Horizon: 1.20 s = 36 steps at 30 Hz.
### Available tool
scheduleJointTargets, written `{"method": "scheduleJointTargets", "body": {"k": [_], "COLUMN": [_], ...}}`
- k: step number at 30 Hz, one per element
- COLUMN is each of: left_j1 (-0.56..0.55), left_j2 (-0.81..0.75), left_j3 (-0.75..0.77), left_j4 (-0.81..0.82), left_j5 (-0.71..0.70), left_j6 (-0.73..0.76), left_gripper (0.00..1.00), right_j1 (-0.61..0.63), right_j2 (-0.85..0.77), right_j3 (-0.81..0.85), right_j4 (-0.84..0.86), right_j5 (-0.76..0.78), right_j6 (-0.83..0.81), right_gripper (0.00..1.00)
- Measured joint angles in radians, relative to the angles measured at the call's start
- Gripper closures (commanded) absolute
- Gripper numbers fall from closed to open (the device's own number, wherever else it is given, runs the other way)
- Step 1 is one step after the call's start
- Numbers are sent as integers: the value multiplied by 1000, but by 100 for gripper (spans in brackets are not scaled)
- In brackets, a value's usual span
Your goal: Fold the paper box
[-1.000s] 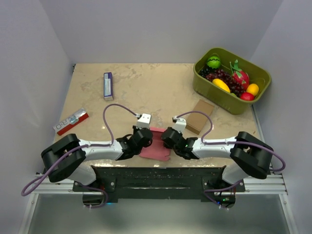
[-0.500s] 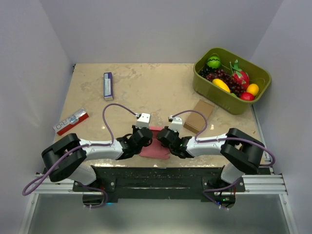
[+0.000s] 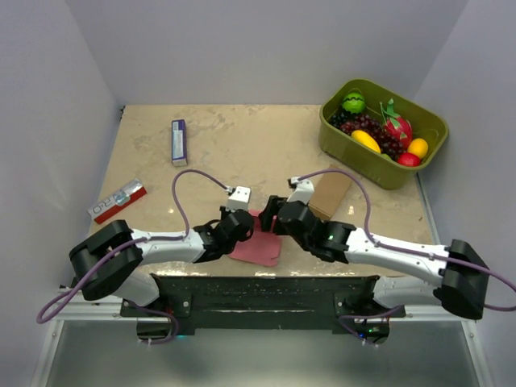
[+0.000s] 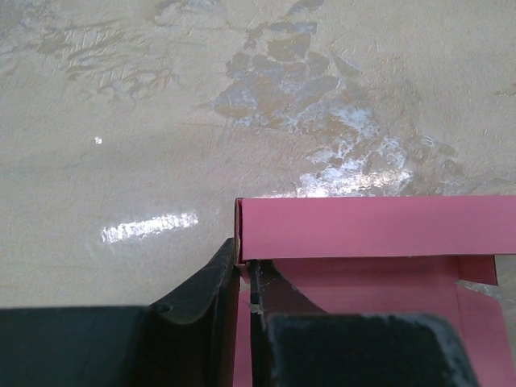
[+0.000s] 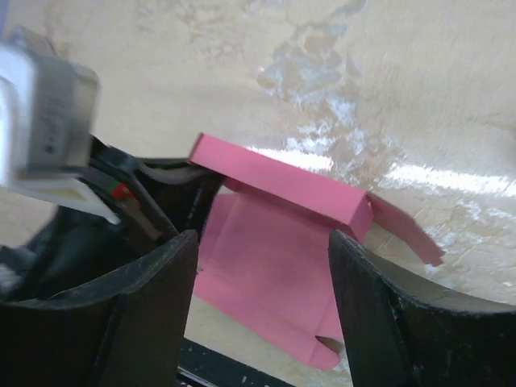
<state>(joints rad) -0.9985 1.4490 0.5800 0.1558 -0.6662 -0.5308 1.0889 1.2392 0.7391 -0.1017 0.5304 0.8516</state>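
The paper box (image 3: 260,251) is pink card, partly folded, lying near the table's front edge. In the left wrist view one long wall (image 4: 371,226) stands folded up over the flat base. My left gripper (image 3: 241,229) is shut on the wall's left end (image 4: 244,262). My right gripper (image 3: 271,218) hovers open above the box. In the right wrist view its fingers (image 5: 149,298) straddle the base panel (image 5: 270,258) without touching it. A loose tab (image 5: 403,230) sticks out at the wall's right end.
A brown cardboard box (image 3: 330,192) lies just right of the right gripper. A green bin of fruit (image 3: 383,121) stands at the back right. A blue-white packet (image 3: 179,143) and a red-and-white packet (image 3: 118,201) lie on the left. A black rail (image 3: 258,290) runs along the near edge.
My right arm has stretched out and lifted, its gripper rising off the card and shifting slightly away from me. My left gripper has kept its hold in place.
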Motion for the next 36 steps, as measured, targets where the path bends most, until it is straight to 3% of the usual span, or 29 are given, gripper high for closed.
{"method": "scheduleJointTargets", "body": {"k": [6, 14, 20, 28, 36], "left_j1": [3, 3, 3, 3, 3], "left_j2": [-16, -37, -38, -38, -35], "left_j3": [-9, -22, -22, -22, -22], "left_j4": [-1, -8, -9, -9, -7], "left_j5": [16, 35, 36, 37, 37], "left_j6": [1, 1, 1, 11, 18], "left_gripper": [100, 100, 100, 100, 100], "right_j1": [-148, -376, -390, -391, -391], "right_j2": [-130, -95, 63, 90, 26], "right_j3": [24, -85, -138, -164, -215], "right_j4": [-108, -106, -71, 53, 114], "right_j5": [1, -61, -137, -278, -446], "right_j6": [-39, -70, -92, -200, -274], "right_gripper": [31, 30, 30, 32, 47]}}
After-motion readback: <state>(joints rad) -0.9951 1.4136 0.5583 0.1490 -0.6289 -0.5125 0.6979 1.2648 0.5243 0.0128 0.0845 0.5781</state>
